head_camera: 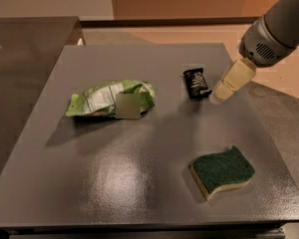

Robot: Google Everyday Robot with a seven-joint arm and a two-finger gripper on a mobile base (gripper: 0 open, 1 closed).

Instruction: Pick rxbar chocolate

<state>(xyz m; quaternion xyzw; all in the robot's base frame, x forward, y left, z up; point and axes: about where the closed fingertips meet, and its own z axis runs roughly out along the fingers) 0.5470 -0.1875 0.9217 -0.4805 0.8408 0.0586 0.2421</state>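
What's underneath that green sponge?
The sponge shows a yellow base resting on the grey table; the spot beneath is covered. The claw hovers beside the rxbar chocolate.

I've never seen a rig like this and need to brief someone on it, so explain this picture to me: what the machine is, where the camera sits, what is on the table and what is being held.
The machine is a mobile robot with one arm, seen entering from the upper right. The pale piece at its end is the gripper, the part that grabs things. There is only one camera view, looking down at a grey table from above.

Three things lie on the table: a small black rxbar chocolate towards the back right, a green-and-white snack bag on the left, and a green sponge with a yellow base at the front right.

The gripper hangs just right of the bar. Nothing is lifted; all three items rest on the table.
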